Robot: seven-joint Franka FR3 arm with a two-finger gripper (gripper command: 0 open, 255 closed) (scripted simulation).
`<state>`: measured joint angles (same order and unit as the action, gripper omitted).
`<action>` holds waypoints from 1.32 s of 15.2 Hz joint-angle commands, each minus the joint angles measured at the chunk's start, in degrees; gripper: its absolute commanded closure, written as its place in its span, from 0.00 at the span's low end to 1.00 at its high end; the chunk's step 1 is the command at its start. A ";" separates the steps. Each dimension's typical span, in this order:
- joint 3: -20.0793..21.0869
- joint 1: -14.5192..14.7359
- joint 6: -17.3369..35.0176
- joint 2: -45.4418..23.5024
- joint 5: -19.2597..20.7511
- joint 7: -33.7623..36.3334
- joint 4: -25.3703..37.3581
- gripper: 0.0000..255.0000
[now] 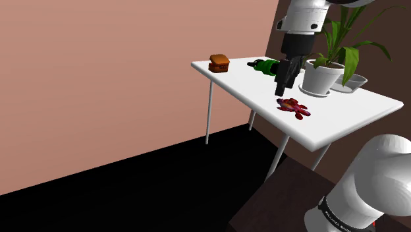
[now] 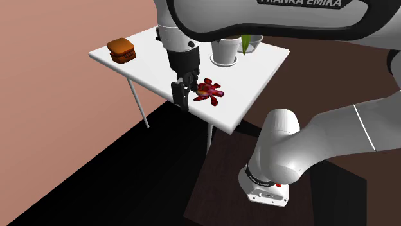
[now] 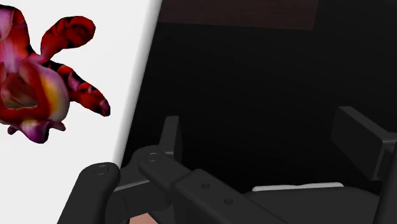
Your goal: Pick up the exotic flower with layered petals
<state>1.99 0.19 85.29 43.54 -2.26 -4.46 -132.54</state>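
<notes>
Shoulder, second exterior and wrist views of a white Franka arm at a white counter (image 1: 342, 115). The exotic flower (image 1: 292, 107), with layered petals of deep red marked with black and a pink and yellow centre, lies flat on the counter near the edge closest to the stand (image 1: 276, 198). It lies apart from everything else on the counter.

The black gripper (image 1: 282, 91) points downward just beside the flower. In the second exterior view the gripper (image 2: 182, 96) stands at that view's left of the flower (image 2: 209, 92), close to the counter's (image 2: 154, 64) edge. In the wrist view the gripper (image 3: 267, 137) is released: its two fingers (image 3: 170, 133) stand well apart with nothing between them, over the black area beyond the counter's (image 3: 76, 146) edge. The flower (image 3: 38, 83) lies off to one side of the fingers, untouched.

Farther back on the counter stand a leafy green plant in a white pot (image 1: 323, 78), a grey bowl just behind it, and a green bottle (image 1: 267, 66) on its side. An orange-brown box (image 1: 219, 63) sits at the far corner. A pinkish-brown wall (image 1: 99, 79) rises behind the counter.
</notes>
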 commanded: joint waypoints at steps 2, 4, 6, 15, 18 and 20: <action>0.09 -1.00 1.74 0.06 1.14 1.03 -1.19 0.00; 0.24 -3.07 5.17 0.09 3.45 3.15 -3.45 0.00; 0.33 -5.23 8.56 0.01 5.82 5.38 -5.55 0.00; 0.21 -16.21 23.02 -1.60 17.28 16.83 -12.97 0.00; 0.10 -19.56 26.66 -2.32 20.65 20.36 -14.41 0.00; 0.07 -19.62 28.18 -2.49 20.88 20.84 -15.81 0.00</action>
<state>1.98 -19.17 112.52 41.31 18.28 15.77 -147.77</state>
